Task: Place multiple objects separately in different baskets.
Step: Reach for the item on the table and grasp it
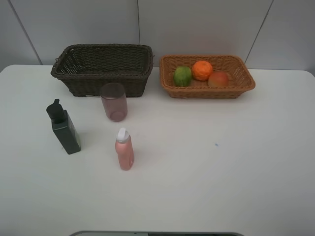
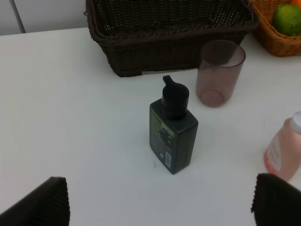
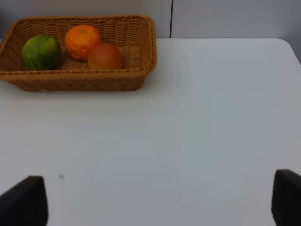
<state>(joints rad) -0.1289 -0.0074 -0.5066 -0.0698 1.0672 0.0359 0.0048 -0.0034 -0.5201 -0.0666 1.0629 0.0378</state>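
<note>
Left gripper (image 2: 160,202), jaws wide and empty, faces the black pump bottle (image 2: 173,136), upright near the table's (image 1: 221,172) left edge before the dark basket (image 1: 98,78); probably best gripped low on its body; right gripper (image 3: 155,197) likewise open.

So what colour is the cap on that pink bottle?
White; the pink bottle's cap shows best in the exterior high view.
</note>
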